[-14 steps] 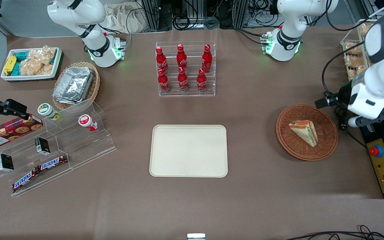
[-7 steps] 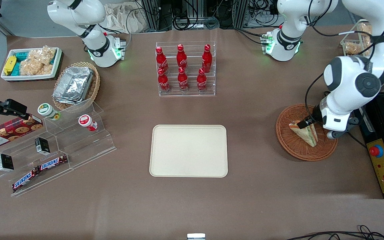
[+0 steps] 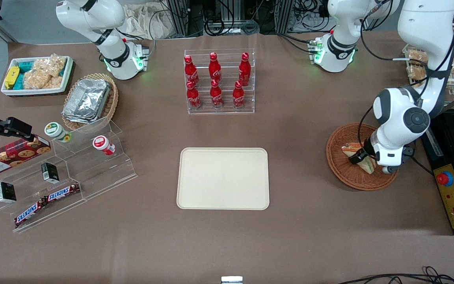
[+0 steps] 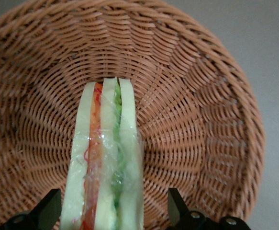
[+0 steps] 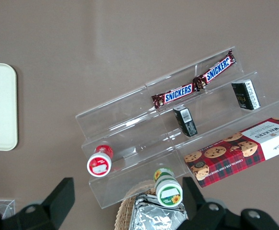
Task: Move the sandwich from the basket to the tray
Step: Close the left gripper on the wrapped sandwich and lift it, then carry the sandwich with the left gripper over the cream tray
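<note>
The big brown table (image 3: 227,244) holds a plain tray (image 3: 223,178) near the middle. A round basket (image 3: 345,173) sits toward the working arm's end. The sandwich (image 4: 106,167) stands on its edge inside the basket. The end effector (image 4: 111,211) is coming down over the basket, its fingers (image 4: 50,208) spread wide on each side of the sandwich, not touching it.
</note>
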Tool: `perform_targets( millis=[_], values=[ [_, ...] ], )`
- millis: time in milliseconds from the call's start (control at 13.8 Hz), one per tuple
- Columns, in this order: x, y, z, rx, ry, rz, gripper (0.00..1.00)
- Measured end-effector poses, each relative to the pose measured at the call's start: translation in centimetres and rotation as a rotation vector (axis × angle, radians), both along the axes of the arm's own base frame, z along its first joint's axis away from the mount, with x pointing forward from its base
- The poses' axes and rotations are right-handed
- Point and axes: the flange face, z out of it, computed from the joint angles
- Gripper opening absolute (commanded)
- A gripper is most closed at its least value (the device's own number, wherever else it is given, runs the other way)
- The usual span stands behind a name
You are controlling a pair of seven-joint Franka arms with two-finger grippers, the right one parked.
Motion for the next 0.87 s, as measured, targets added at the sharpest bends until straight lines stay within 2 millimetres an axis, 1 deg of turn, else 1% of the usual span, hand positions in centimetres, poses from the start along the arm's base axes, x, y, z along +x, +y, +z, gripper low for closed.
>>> perform_targets(
  millis=[72, 145, 289, 361, 506, 651, 723, 795, 867],
  values=[
    [0.0, 0.1, -0.6, 0.001, 0.004, 0.003, 0.72],
    [0.0, 0.1, -0.8, 0.001, 0.004, 0.007, 0.51],
    [0.1, 0.3, -0.7, 0.005, 0.003, 0.008, 0.13],
    [0.1, 0.6, -0.7, 0.013, 0.003, 0.005, 0.0],
    [0.2, 0.8, -0.5, 0.02, -0.001, 0.001, 0.0],
    [0.3, 0.8, 0.4, 0.026, 0.005, -0.016, 0.0],
    [0.4, 0.7, 1.6, 0.028, 0.022, -0.051, 0.0],
    [0.6, 0.6, 3.5, 0.026, 0.035, -0.106, 0.0],
    [0.7, 0.2, 5.9, 0.024, 0.044, -0.168, 0.0]
  ],
)
